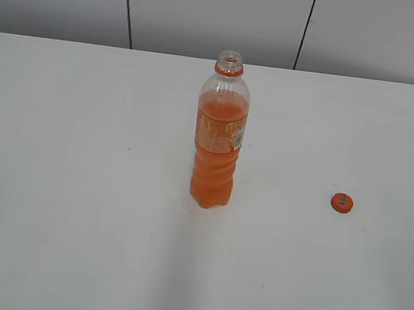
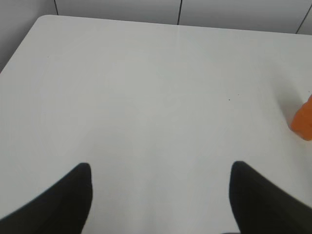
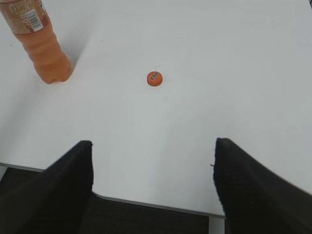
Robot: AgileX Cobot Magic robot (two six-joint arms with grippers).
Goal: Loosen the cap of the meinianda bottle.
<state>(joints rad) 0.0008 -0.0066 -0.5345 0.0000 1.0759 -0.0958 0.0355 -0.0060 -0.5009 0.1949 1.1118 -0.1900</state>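
Observation:
The meinianda bottle [image 1: 220, 138] stands upright on the white table, its mouth open above the orange neck ring. It also shows in the right wrist view [image 3: 41, 41] at the top left, and its edge shows in the left wrist view [image 2: 304, 122]. The orange cap [image 1: 343, 203] lies flat on the table to the bottle's right, apart from it. It also shows in the right wrist view [image 3: 155, 78]. My left gripper [image 2: 160, 170] is open and empty over bare table. My right gripper [image 3: 152, 148] is open and empty above the table's front edge. Neither gripper shows in the exterior view.
The white table [image 1: 76, 185] ends at a grey panelled wall [image 1: 208, 13] at the back. Its front edge [image 3: 146, 202] shows in the right wrist view, with dark floor below.

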